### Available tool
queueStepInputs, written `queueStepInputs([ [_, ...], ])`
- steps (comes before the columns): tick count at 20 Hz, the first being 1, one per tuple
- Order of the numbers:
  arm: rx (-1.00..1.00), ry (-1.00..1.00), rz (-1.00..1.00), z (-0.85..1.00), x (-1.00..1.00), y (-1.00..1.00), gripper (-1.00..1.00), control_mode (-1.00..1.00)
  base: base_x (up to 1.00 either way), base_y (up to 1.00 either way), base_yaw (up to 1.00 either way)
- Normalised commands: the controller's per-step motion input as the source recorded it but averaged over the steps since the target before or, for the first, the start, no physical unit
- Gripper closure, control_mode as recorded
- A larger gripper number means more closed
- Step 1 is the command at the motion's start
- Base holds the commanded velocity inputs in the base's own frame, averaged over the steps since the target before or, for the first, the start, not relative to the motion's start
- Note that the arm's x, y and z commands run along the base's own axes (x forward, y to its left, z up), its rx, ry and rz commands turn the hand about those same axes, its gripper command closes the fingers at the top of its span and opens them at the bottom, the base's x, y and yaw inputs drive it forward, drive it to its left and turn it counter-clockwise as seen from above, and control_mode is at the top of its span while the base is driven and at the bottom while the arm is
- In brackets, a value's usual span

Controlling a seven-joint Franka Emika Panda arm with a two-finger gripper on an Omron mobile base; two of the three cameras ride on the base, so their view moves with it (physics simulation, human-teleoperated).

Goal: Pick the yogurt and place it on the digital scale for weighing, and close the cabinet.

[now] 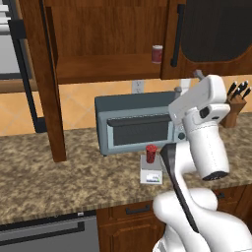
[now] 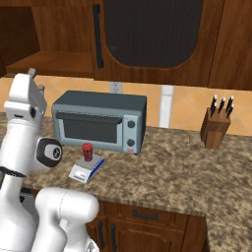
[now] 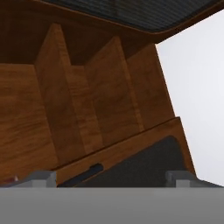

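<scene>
The gripper (image 3: 111, 177) is spread wide and empty, pointing up at the cabinet (image 3: 105, 109). Below the cabinet, the yogurt (image 1: 151, 153) stands upright on the digital scale (image 1: 151, 174), just in front of the toaster oven (image 1: 138, 123). A red can (image 1: 157, 53) sits on the cabinet shelf, whose left door (image 1: 47, 83) stands open. A knife block (image 2: 216, 125) stands well to the right.

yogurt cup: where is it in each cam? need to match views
Left base view: the yogurt stands on the digital scale, lower centre, in front of the toaster oven.
Right base view: the yogurt is on the scale, left of centre, below the oven's door.
Hand view: not in it; this camera faces the cabinet.
Shared landmark: the toaster oven right behind the scale in both base views.
</scene>
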Motion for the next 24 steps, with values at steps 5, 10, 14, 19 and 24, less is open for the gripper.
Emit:
queueStepInputs([
  [5, -0.04, 0.34, 0.03, 0.59, -1.0, 0.0, -1.0, -1.0, 0.0, 0.0, 0.0],
  [10, -0.02, 0.26, 0.0, 0.5, -1.0, 0.0, -1.0, -1.0, 0.0, 0.0, 0.0],
  [14, 0.01, 0.0, -0.08, -0.44, -1.0, 0.75, -1.0, -1.0, 0.0, 0.0, 0.0],
  [19, 0.07, -0.17, -0.13, -0.99, -0.93, 1.0, -1.0, -1.0, 0.0, 0.0, 0.0],
  [24, 0.27, -0.34, -0.17, -0.85, -0.64, 1.0, -1.0, -1.0, 0.0, 0.0, 0.0],
])
